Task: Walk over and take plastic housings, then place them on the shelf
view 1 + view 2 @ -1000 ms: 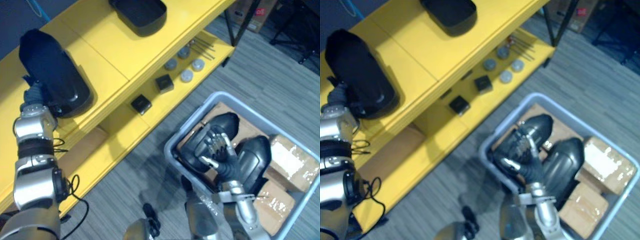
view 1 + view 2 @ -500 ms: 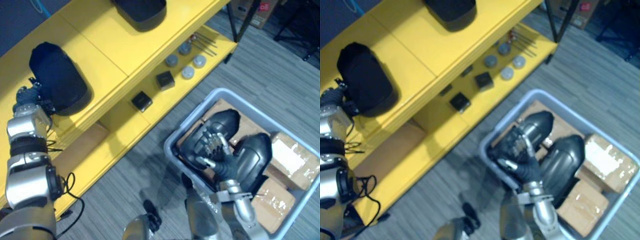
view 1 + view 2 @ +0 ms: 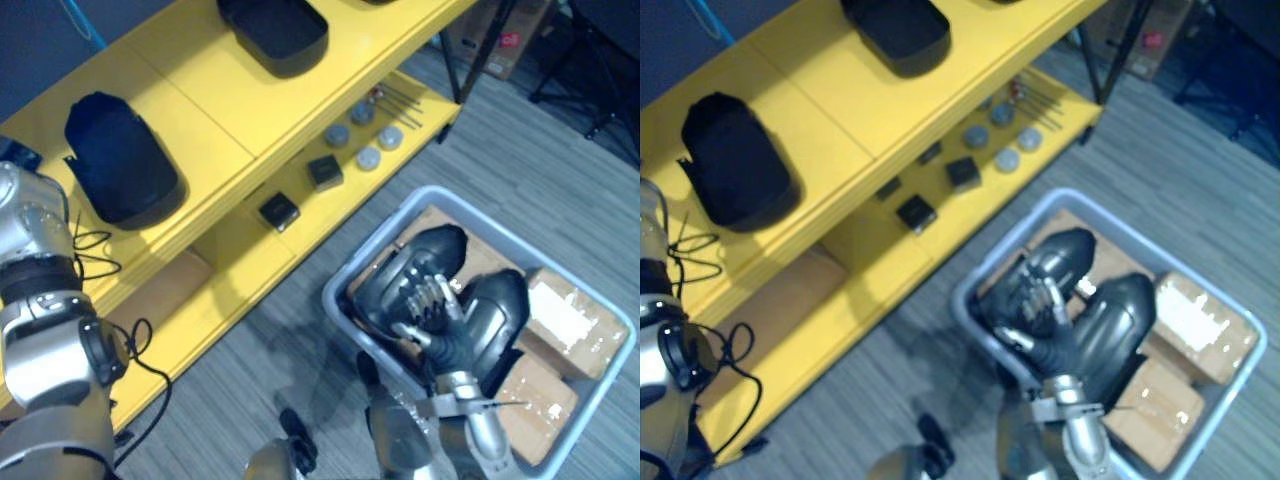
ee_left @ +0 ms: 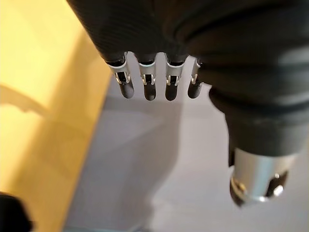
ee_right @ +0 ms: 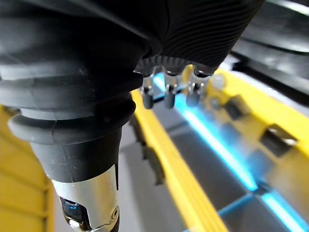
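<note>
The left arm (image 3: 45,300) rises at the robot's left, the left hand (image 4: 146,86) loose with fingers straight; the right hand (image 3: 428,302) hovers low ahead, fingers fully open.

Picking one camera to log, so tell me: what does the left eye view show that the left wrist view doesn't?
The left eye view gives two black housings on top of the yellow shelf, small parts on its lower level, a grey bin holding two dark housings and cardboard boxes, and the right hand, open, above them. The left wrist view gives the left hand, fingers straight, holding nothing. Both share the yellow shelf.
</note>
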Controlling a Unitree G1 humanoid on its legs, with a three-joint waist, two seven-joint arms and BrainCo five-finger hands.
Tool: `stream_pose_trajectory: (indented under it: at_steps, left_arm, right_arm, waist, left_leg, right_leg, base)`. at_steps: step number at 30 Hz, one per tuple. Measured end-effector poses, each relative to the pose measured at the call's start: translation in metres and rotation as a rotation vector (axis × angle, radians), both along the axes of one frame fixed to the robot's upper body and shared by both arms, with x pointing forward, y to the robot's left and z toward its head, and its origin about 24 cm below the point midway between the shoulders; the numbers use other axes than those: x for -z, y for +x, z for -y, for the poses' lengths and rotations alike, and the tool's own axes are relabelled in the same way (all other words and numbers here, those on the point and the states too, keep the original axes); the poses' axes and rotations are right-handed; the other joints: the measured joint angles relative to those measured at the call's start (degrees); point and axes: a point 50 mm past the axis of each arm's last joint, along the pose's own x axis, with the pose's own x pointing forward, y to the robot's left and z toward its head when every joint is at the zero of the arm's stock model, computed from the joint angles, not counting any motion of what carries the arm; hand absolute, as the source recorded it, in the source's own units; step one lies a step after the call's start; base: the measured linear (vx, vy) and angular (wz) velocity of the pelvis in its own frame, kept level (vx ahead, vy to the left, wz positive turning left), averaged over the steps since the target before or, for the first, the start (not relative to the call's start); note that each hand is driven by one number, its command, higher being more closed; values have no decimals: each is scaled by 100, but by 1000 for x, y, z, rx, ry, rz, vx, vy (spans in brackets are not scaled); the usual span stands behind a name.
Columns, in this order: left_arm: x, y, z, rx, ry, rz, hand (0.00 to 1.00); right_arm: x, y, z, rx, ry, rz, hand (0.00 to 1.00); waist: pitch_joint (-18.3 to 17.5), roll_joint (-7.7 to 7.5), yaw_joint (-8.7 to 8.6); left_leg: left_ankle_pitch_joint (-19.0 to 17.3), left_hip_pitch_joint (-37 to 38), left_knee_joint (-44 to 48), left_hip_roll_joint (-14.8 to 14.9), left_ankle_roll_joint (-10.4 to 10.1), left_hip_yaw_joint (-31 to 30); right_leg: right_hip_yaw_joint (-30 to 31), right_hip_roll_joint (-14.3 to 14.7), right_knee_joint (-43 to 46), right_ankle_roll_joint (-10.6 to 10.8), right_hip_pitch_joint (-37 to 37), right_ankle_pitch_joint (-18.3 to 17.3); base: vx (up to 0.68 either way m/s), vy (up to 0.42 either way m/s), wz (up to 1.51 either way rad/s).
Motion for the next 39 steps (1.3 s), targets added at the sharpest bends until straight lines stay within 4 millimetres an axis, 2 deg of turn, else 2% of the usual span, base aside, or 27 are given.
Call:
stream_pose_trajectory:
  at_steps: [5, 7, 9, 11, 12, 13, 15, 16, 18, 20, 21, 22, 27, 29, 33, 35, 36, 37, 38, 39]
  left_arm:
    - [36, 3, 7, 31, 107, -109, 0]
    - [54, 4, 11, 74, 153, -152, 0]
    - [78, 2, 23, 133, 187, -181, 0]
    - [90, -1, 32, 175, 201, -175, 0]
    - [102, -9, 46, 230, 230, -161, 0]
    - [106, -13, 50, 248, 248, -163, 0]
    - [118, -28, 58, 293, 276, -166, 0]
    - [123, -40, 60, 298, 312, -175, 0]
    - [130, -59, 58, 296, 335, -179, 0]
    - [140, -96, 53, 268, 395, -203, 0]
    - [141, -105, 52, 248, 417, -213, 0]
    - [143, -145, 72, 148, 585, -202, 0]
    - [142, -145, 73, 148, 584, -198, 0]
    - [139, -147, 79, 146, 575, -164, 0]
    - [142, -150, 91, 155, 521, -131, 0]
    - [157, -151, 95, 177, 438, -197, 0]
    - [174, -154, 96, 184, 363, -270, 0]
    - [192, -157, 96, 189, 280, -332, 0]
    - [221, -165, 96, 185, 171, -450, 0]
    - [237, -171, 96, 183, 121, -514, 0]
  right_arm:
    - [-14, 15, 17, 70, -65, 123, 0]
    - [-24, 27, 26, 106, -83, 178, 0]
    - [-24, 41, 30, 127, -103, 164, 0]
    - [-22, 46, 30, 131, -110, 145, 0]
    - [-19, 51, 32, 142, -116, 114, 0]
    - [-19, 53, 33, 147, -120, 104, 0]
    - [-19, 58, 39, 175, -127, 90, 0]
    - [-19, 62, 44, 200, -125, 78, 0]
    - [-20, 63, 51, 236, -115, 71, 0]
    - [-19, 64, 60, 288, -95, 62, 0]
    - [-19, 64, 62, 301, -90, 59, 0]
    - [-10, 71, 84, 370, -133, -1, 0]
    - [-10, 70, 85, 374, -127, -2, 0]
    - [-8, 67, 89, 403, -73, -8, 0]
    - [-6, 50, 97, 462, 36, 2, 0]
    - [-12, 40, 96, 473, 50, 41, 0]
    - [-20, 35, 95, 473, 55, 88, 0]
    - [-27, 32, 94, 469, 55, 126, 0]
    - [-39, 29, 93, 463, 52, 183, 0]
    - [-45, 28, 93, 461, 51, 213, 0]
  waist:
    - [-600, -48, 42]
    - [-779, -126, 109]
    - [-944, -145, 294]
    - [-969, -155, 394]
    - [-1013, -156, 521]
    - [-1014, -156, 566]
    - [-1066, -125, 701]
    - [-1098, -133, 843]
    - [-1151, -132, 962]
    - [-1398, -123, 1108]
    - [-1440, -126, 1157]
    - [-1518, -315, 1304]
    - [-1469, -300, 1296]
    - [-1366, -320, 1285]
    - [-1124, -321, 1275]
    - [-1098, -329, 1186]
    - [-1086, -341, 1112]
    - [-1083, -345, 1113]
    - [-1084, -346, 1143]
    - [-1088, -352, 1158]
  left_leg:
    - [92, 200, -170, -2, -52, -417]
    - [133, 275, -187, -24, -54, -713]
    - [167, 312, -262, -37, -58, -962]
    - [206, 324, -290, -55, -43, -1109]
    - [310, 354, -429, -98, -35, -1343]
    - [352, 380, -489, -114, -23, -1418]
    - [410, 380, -587, -151, -14, -1678]
    - [446, 371, -604, -188, 8, -1775]
    - [505, 374, -652, -269, 40, -1991]
    - [547, 356, -773, -326, 98, -2128]
    - [552, 353, -776, -332, 100, -2146]
    - [634, 289, -854, -336, 56, -2144]
    - [634, 298, -846, -335, 57, -2140]
    - [635, 291, -830, -337, 57, -2133]
    - [560, 267, -827, -335, 124, -2149]
    - [476, 198, -729, -313, 139, -2091]
    - [475, 170, -677, -234, 139, -1835]
    - [475, 157, -631, -194, 139, -1689]
    - [452, 144, -601, -177, 116, -1609]
    - [443, 122, -574, -167, 125, -1554]
  right_leg:
    - [-423, -53, -402, -14, 539, 12]
    - [-711, -107, -582, -17, 850, 13]
    - [-964, -126, -586, -55, 993, -17]
    - [-1152, -137, -587, -57, 1081, -19]
    - [-1443, -160, -587, -58, 1166, -19]
    - [-1552, -175, -588, -60, 1218, -21]
    - [-1822, -203, -591, -61, 1298, -23]
    - [-1951, -235, -597, -62, 1338, -29]
    - [-2200, -301, -643, -39, 1461, -108]
    - [-2351, -340, -645, -48, 1485, -196]
    - [-2364, -345, -645, -46, 1487, -199]
    - [-2507, -411, -591, 30, 1476, -209]
    - [-2496, -411, -589, 29, 1482, -208]
    - [-2483, -416, -583, 31, 1478, -196]
    - [-2523, -467, -392, 59, 1469, -292]
    - [-2649, -523, -265, 96, 1471, -392]
    - [-2737, -552, -172, 122, 1471, -450]
    - [-2800, -574, -128, 139, 1479, -486]
    - [-2826, -609, -82, 170, 1486, -522]
    - [-2857, -628, -74, 183, 1489, -532]
  base:
    - [58, -10, 38]
    - [43, -2, 65]
    - [8, 5, 60]
    - [-11, -9, 55]
    - [-28, -17, 62]
    - [-52, -12, 80]
    - [-57, 17, 57]
    - [-80, 18, 55]
    - [-95, 8, 58]
    - [-72, 19, 40]
    - [-24, 12, 17]
    - [-5, 5, 5]
    - [0, 0, 0]
    - [0, 0, 0]
    - [-25, 8, 6]
    - [12, 21, 30]
    - [32, 14, 37]
    - [55, 22, 35]
    - [50, 24, 21]
    - [72, 39, 28]
